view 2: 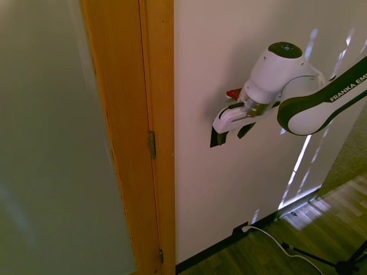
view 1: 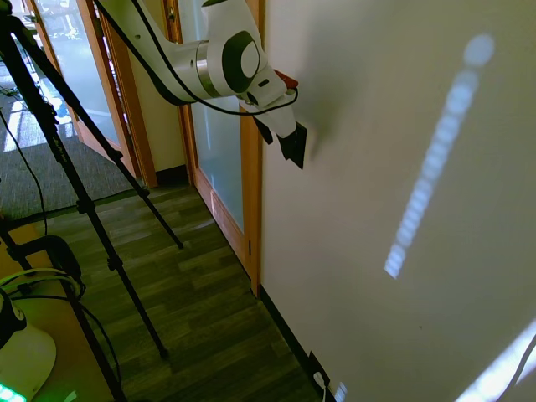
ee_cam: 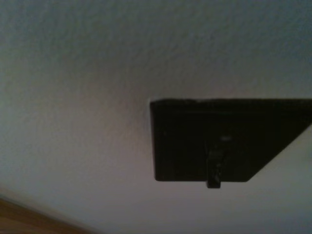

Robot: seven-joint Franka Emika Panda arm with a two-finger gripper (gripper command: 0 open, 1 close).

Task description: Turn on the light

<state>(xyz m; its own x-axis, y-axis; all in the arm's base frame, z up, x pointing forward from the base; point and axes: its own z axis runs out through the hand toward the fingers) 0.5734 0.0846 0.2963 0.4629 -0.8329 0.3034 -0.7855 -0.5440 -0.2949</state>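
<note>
Pressing close against the cream wall, with the gripper right at the black switch plate, just beside the wooden door frame. Hard to separate dark fingers from dark plate in either exterior view, so cannot tell whether the fingers are spread or closed, nor whether anything is gripped. Seen in the second exterior view as a white gripper body with two dark shapes below it against the wall, one nearer the frame, one further off; cannot tell which is plate and which is finger. At the lower right of the wrist view, blurred: the switch plate flat on the wall, with a small toggle sticking out past one edge. Lying low on the wall near the wood floor, a second black plate with a white cable plugged in, well apart from the switch. Falling across the wall, streaks of sunlight.
</note>
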